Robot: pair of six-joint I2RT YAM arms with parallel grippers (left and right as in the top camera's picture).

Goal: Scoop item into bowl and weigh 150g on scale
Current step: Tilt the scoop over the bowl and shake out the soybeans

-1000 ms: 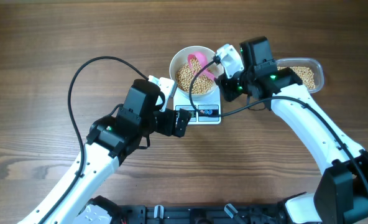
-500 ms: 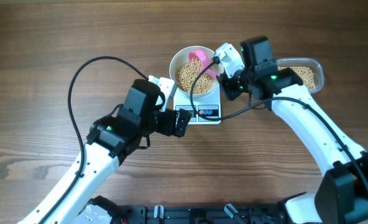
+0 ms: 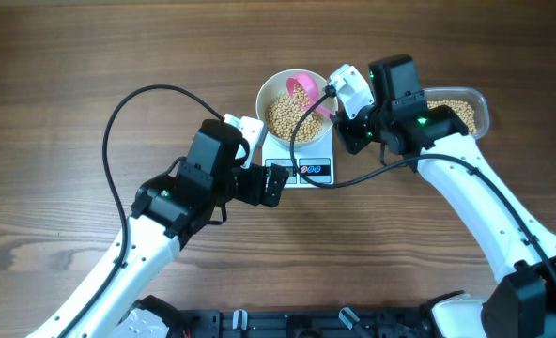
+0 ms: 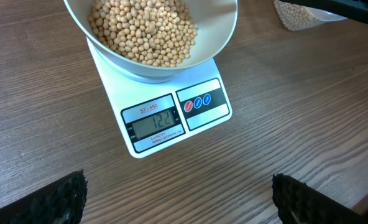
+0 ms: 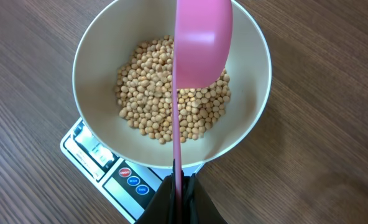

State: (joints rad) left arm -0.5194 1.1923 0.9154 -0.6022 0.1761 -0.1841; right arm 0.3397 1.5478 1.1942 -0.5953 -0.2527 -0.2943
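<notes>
Scale (image 4: 165, 90) lay flat on the table (image 3: 62, 56), display edge facing the arm bases. Digits looked like 122, not fully sharp.

Bowl (image 5: 97, 124) sat on the scale and overhung its platform at the back and on both sides. Only the front strip with display and buttons showed bare. Beans (image 5: 147, 99) were heaped in the bowl's bottom, well below the rim.

Right gripper (image 5: 179, 183) was above the bowl's right rim, pinched tight on the thin handle of a pink scoop (image 5: 202, 37). The scoop's head hung over the far half of the bowl, inside the rim line. Contents of the scoop: could not tell.

Left gripper (image 4: 178, 202) hovered just in front of the scale's display edge, apart from it, jaws spread fully, nothing held. Bare table lay between its fingertips.

Open room: wide bare table left of the scale and behind it.

Obstructions: clear tub (image 3: 466, 113) with more beans stood near the scale on its right, the right arm reaching over the gap. The right arm's black cable (image 3: 301, 131) drooped across the bowl rim and the scale platform. The left arm's cable loop (image 3: 118, 122) arched well left of the scale
</notes>
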